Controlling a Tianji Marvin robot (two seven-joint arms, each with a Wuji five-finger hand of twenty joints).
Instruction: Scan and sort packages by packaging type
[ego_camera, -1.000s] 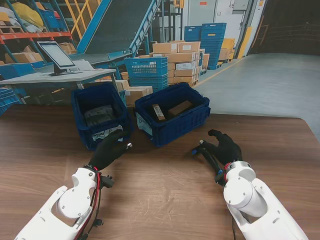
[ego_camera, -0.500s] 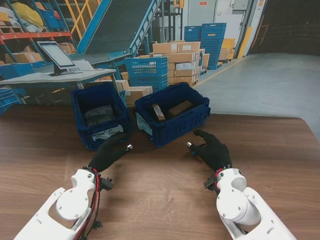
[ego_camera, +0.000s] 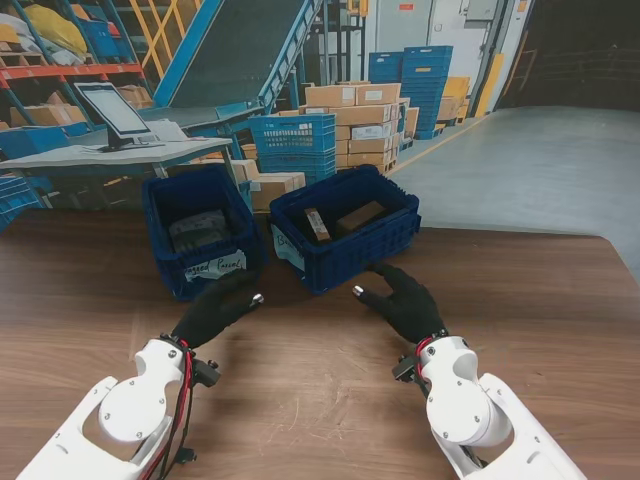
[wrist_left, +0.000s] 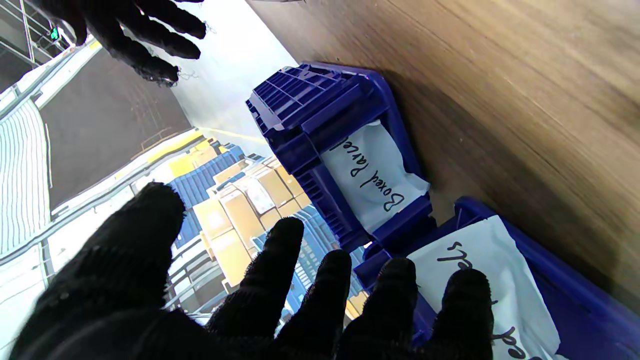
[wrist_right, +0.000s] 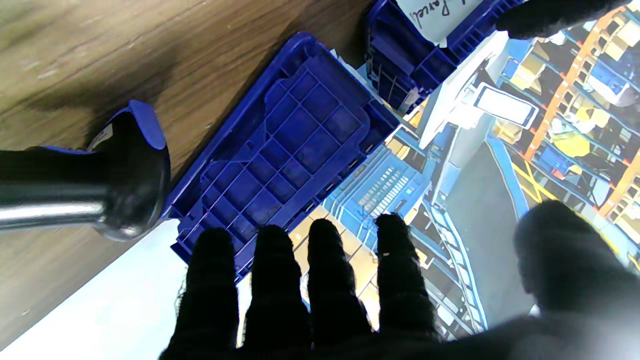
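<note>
Packages (ego_camera: 318, 224) already sitting in right crate (ego_camera: 345, 240), none on table. You're seeing right hand (ego_camera: 405, 303) sliding leftward toward crate, left hand (ego_camera: 215, 312) barely drifting, fingers spread, both empty; scanner (wrist_right: 90, 192) lying unheld nearby.

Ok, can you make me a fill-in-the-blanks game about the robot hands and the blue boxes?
1. The two crates on the table are colored ____.
2. The right crate's label reads "____ Parcel".
3. Both robot hands, left and right, wear ____ gloves.
4. The screen stands behind the ____ crate.

Missing words: blue, Boxed, black, left.
</note>
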